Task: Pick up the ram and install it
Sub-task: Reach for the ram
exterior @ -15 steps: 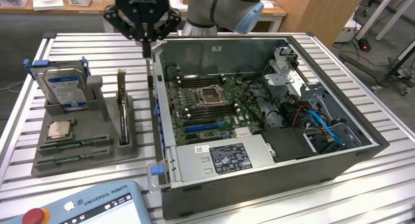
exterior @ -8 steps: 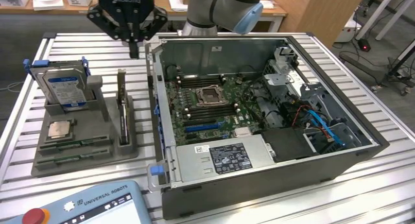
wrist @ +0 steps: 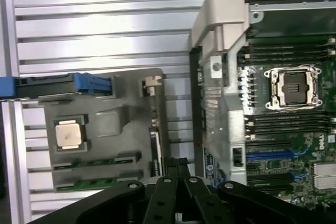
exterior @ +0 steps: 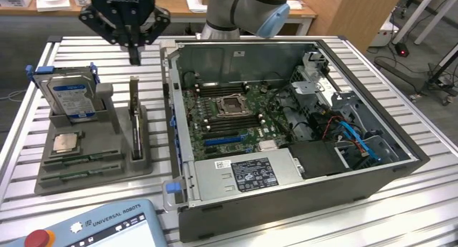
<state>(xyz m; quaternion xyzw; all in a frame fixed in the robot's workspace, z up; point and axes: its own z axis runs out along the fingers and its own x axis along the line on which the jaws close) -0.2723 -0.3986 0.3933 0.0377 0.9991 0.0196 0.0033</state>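
Two green ram sticks (exterior: pixel 80 158) (exterior: pixel 72 175) lie flat in slots at the near end of a grey holder (exterior: pixel 107 174) on the exterior view's left. The wrist view shows the same sticks (wrist: pixel 97 160) (wrist: pixel 86 183) below a silver processor chip (wrist: pixel 68 132). My black gripper (exterior: pixel 134 58) hangs high over the slatted table behind the holder, fingers together and pointing down, holding nothing. From the wrist, its closed fingers (wrist: pixel 175 169) sit beside the holder's edge. The open computer case (exterior: pixel 400 150) holds the motherboard (exterior: pixel 229 113) with empty dark memory slots (exterior: pixel 214 89).
The holder also carries an upright hard drive (exterior: pixel 70 97) in a blue bracket, the processor chip (exterior: pixel 66 142) and a dark expansion card (exterior: pixel 134 124) standing on edge. A teach pendant (exterior: pixel 93 228) lies at the near table edge. The case wall (exterior: pixel 171 129) rises beside the holder.
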